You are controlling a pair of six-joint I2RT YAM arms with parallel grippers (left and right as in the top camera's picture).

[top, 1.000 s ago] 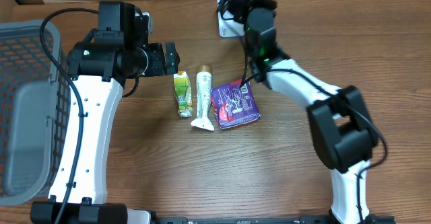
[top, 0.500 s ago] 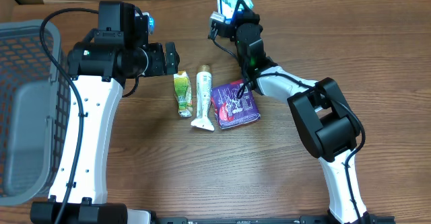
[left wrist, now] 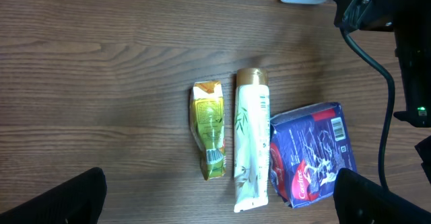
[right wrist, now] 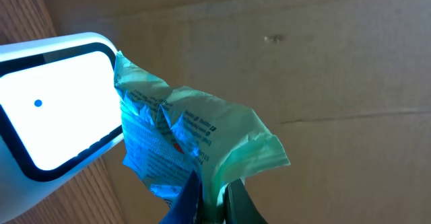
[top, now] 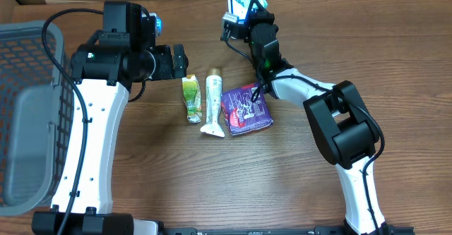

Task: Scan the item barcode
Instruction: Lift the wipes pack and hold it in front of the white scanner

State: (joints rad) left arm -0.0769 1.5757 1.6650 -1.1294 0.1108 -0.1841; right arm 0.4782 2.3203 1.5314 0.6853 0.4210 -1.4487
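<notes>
Green packet (right wrist: 188,136) at the scanner (right wrist: 54,109)
My right jaws pinch its crumpled edge; I see the left jaws spread wide.

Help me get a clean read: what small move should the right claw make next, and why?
Probably turn the green packet slightly so its printed side faces the scanner squarely. The right claw is shut on the packet's crumpled lower end, the packet sits at the edge of the scanner's lit window, and no barcode shows in the wrist view.
</notes>
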